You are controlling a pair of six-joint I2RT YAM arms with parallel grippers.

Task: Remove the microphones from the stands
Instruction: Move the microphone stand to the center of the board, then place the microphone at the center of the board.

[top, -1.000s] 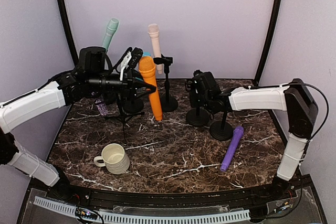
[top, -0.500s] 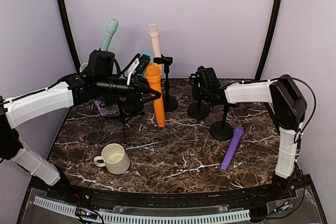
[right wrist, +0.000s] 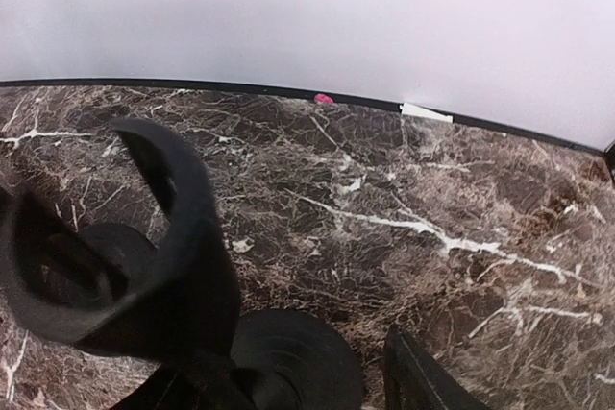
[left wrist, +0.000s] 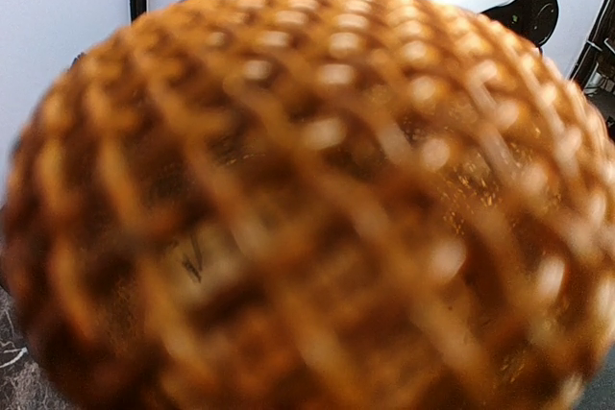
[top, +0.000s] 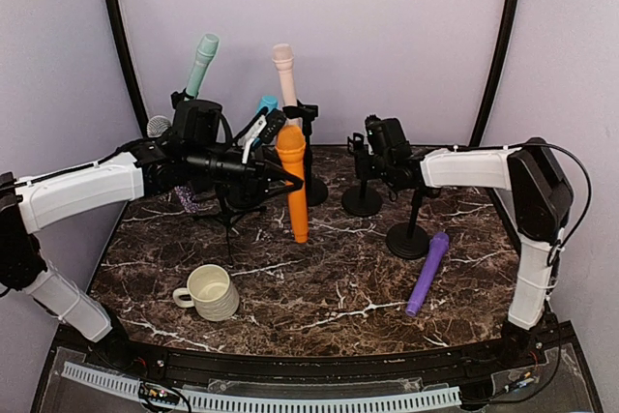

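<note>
Left gripper (top: 287, 177): clenched on the orange microphone (top: 296, 205), fingers gripping the handle just below the mesh head. The mic is out of any stand and hangs nearly upright, head up, at centre-left of the marble table (top: 319, 289). Cannot tell whether its lower end touches the surface. In the left wrist view, the blurred orange mesh (left wrist: 307, 199) fills almost the whole frame.

Right gripper (top: 372, 154): at the top of a black stand (top: 363, 203) toward the back of the table, right of centre. It is opening. In the right wrist view, the stand's empty U-shaped clip (right wrist: 178, 228) is close to the lens, its round base below it and the table (right wrist: 432, 199) behind.

Other items:
- second black stand (top: 408, 239), just to the right and nearer
- purple microphone (top: 427, 273), lying flat beside the second stand's base
- cream mug (top: 209, 292), front left
- teal microphone (top: 201, 63) and pink microphone (top: 283, 73), both raised on stands at the back
</note>
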